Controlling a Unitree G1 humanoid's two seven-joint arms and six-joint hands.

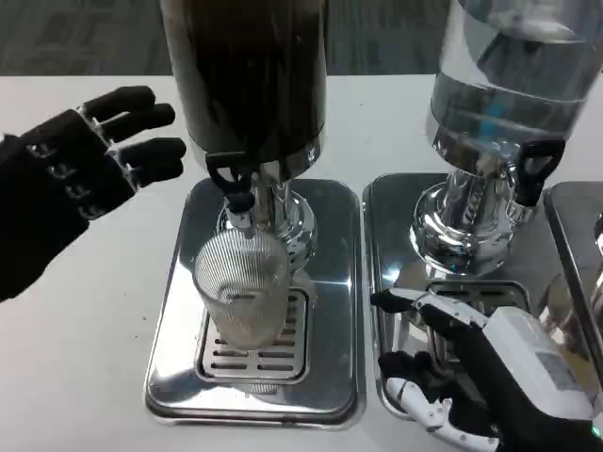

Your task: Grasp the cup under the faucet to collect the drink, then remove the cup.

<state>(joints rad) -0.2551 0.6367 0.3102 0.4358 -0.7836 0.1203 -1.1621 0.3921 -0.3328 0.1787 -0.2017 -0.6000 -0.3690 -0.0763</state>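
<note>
**Ana:** Looking down from the robot's head, what sits on the white table [85,339]?

**Ben:** Two drink dispensers, each on a shiny metal base. The dark dispenser [250,80] stands left of centre; a clear dispenser [509,85] stands to its right.

**Ana:** Where is the cup?

**Ben:** The cup [241,287], clear and ribbed, stands upright on the slotted drip grate [254,353] of the left metal tray [339,282], directly below the dark dispenser's faucet [240,202]. That spot lets the drink fall straight in. I cannot tell whether liquid is flowing or how full it is.

**Ana:** And the hands?

**Ben:** The left hand [89,165], dark from this angle, hovers to the left of the dispenser, fingers spread and pointing toward it, holding nothing, well apart from the cup. The right hand [462,367] lies low at the front of the right-hand tray [396,217], fingers apart and reaching leftward, also empty, near the cup but not touching.

**Ana:** So the stage?

**Ben:** Likely the approach: the cup is placed, not yet grasped.
</note>
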